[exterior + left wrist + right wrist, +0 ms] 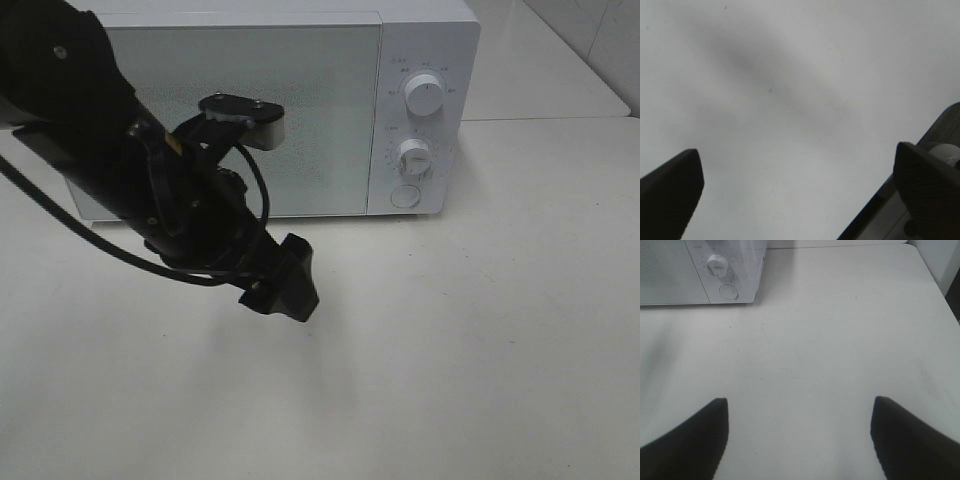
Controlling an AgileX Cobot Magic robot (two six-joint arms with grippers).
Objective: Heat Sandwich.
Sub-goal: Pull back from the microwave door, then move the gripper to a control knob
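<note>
While L jaws gape, boxy white microwave [330, 110] shows round knobs [424, 97].

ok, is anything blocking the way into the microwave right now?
Yes. The microwave door is shut, and the left arm hangs across its front, left pincer open above the table. No sandwich shows in any view, so the path to it cannot be judged.

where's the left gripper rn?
Exterior high view: the left gripper is left of centre, over the bare table just in front of the microwave door, jaws open with nothing between them.
</note>
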